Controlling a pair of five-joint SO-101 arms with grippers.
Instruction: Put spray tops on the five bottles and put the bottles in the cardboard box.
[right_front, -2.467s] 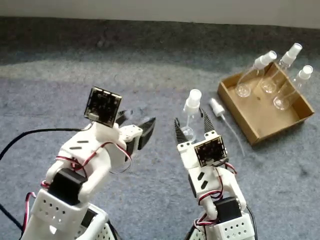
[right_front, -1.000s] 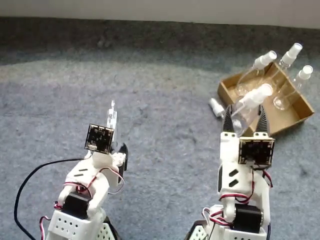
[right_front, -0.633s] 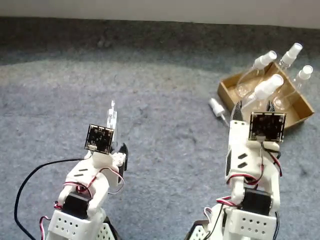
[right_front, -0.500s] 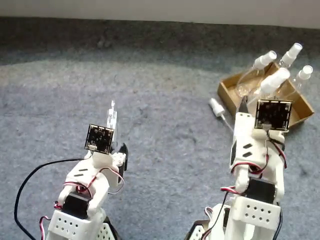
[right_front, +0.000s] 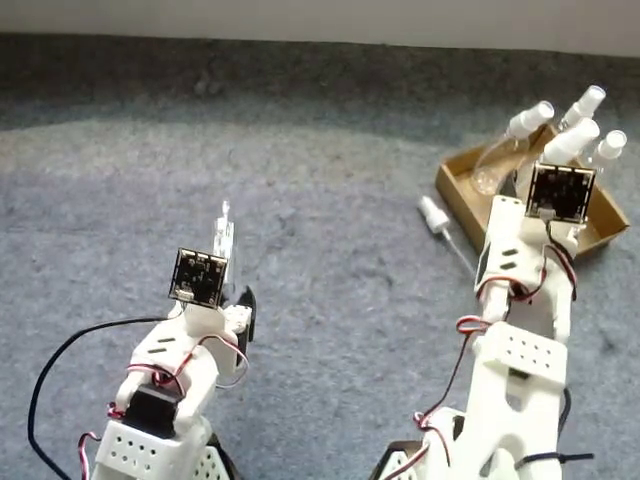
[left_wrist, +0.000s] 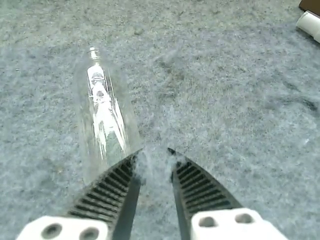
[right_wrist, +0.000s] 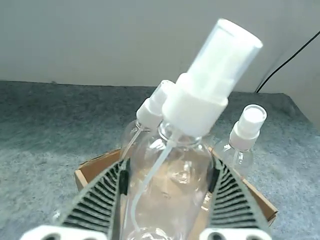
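One capped bottle (right_wrist: 200, 100), clamped in the right hand (right_wrist: 168, 167), has swung over the cardboard box (right_front: 460, 205), so we expect release next; left hand (left_wrist: 154, 151) barely open, empty.

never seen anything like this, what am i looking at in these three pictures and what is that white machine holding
These are two small robot arms side by side on a grey carpet. One picture looks down from above; the other two come from a camera on each arm's wrist. The right arm's fingers are shut on a clear bottle with a spray top, held over a cardboard box where three capped bottles lean. The left arm's fingers hold nothing, slightly apart beside an uncapped bottle lying on the carpet. A loose spray top lies near the box.
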